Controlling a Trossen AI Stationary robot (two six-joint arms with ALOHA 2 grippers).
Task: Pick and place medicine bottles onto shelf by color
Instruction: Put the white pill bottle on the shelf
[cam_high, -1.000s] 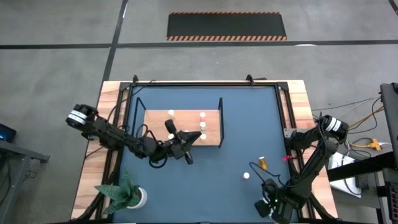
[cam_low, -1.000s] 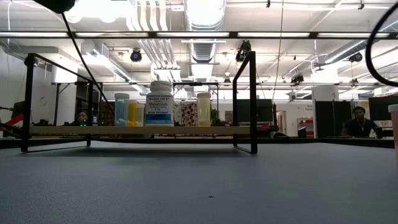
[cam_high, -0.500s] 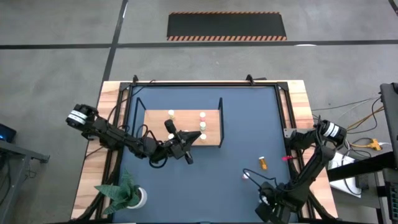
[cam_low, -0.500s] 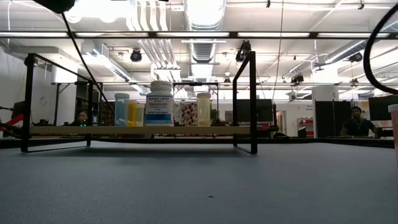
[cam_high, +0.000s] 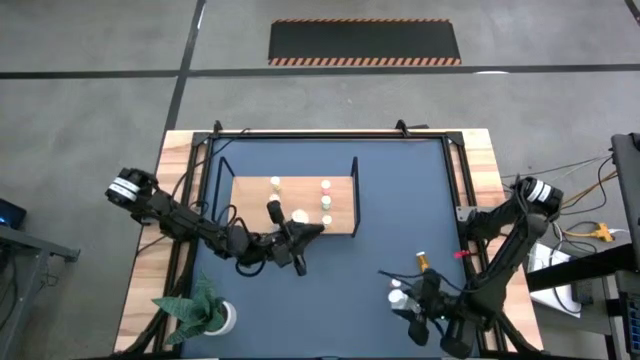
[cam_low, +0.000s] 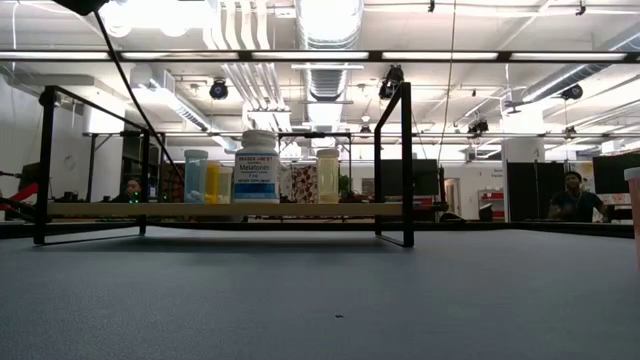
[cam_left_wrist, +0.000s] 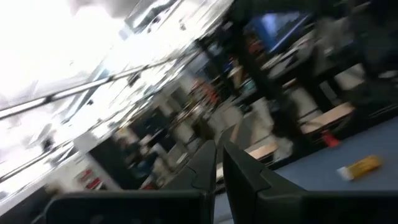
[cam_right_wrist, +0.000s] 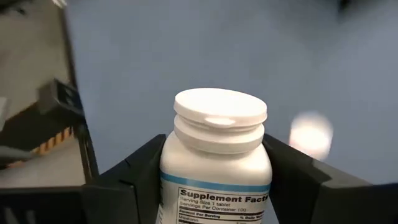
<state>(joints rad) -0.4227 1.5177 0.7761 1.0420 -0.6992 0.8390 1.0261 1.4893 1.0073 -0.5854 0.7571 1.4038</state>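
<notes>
Blue tabletop (cam_high: 400, 200): right hand (cam_right_wrist: 214, 180) seemingly clamps white bottle (cam_right_wrist: 217, 155), base cut off

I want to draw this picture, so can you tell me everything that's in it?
table: one, dark blue top, under everything
shelf: one, light-brown wood with a black frame, middle of the table
shelf bottles: about seven, whitish, yellow and bluish, standing on the shelf
orange bottle: one, orange, lying on the table right of the shelf
white bottle: one, white cap, front right of the table
plant: one, green in a white pot, front left corner
people: two, far back in the room
left gripper: one, dark, shut and empty, at the shelf's front edge
right gripper: one, dark, at the white bottle
</notes>
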